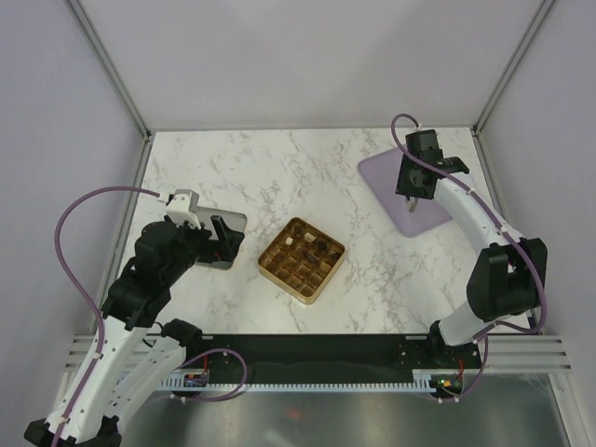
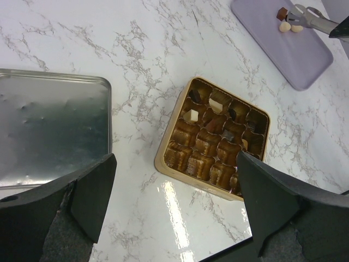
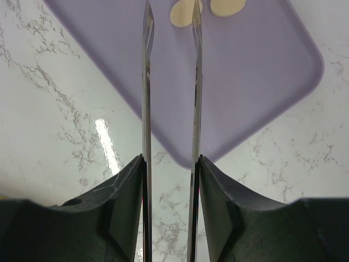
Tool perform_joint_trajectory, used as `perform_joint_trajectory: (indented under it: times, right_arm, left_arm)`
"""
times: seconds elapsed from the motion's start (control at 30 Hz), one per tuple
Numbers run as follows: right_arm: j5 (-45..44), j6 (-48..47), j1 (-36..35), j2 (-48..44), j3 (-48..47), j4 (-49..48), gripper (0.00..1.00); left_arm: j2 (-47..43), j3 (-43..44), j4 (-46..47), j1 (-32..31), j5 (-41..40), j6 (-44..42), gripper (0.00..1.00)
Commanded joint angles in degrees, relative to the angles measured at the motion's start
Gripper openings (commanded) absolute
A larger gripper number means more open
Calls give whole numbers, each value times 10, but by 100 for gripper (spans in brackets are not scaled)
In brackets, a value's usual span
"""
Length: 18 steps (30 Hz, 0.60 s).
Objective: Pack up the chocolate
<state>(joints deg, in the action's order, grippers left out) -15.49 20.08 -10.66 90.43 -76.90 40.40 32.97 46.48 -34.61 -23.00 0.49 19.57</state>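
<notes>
1. White marbled table [image 1: 279, 168] fills the booth, with plain pale walls around it.
2. Loose chocolate [image 2: 284, 25] lies on the purple mat [image 1: 382, 177] at the far right. There are two cream pieces side by side and a brown one just beside them. A few more pieces, some of them pale [image 2: 192, 115], sit in the far cells of the gold tray [image 1: 281, 282] at the centre of the table.
3. My right gripper [image 3: 170, 8] hangs over that mat. Its two thin blades are narrow and parallel, with nothing gripped between them. One cream piece [image 3: 182, 12] shows at the blade tips, but I cannot tell whether a blade touches it.
4. My left gripper [image 2: 174, 157] is spread wide and empty. It sits above the silver tin [image 2: 54, 120], to the left of the tray.
5. I judge each piece to be very light, firm and smooth, so it could skid or flick away under a careless pinch. Hard pressure from thin blades would probably mark or crack it.
6. I would take a piece low across its two opposite sides, with the blades straddling its middle, and close only until it stops slipping. It should then stay level on the way to an empty cell.
</notes>
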Motion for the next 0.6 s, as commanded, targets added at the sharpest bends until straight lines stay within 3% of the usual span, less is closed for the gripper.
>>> perform_joint_trajectory:
  times: [0.0,0.57]
  right_arm:
    - [-4,17,8,13,-4,-41,51]
    - [8,44,26,57,10,-73,53]
  left_arm:
    - [0,-1,11,-3,5,-8,100]
    - [-1,-2,11,-3,3,-8,100]
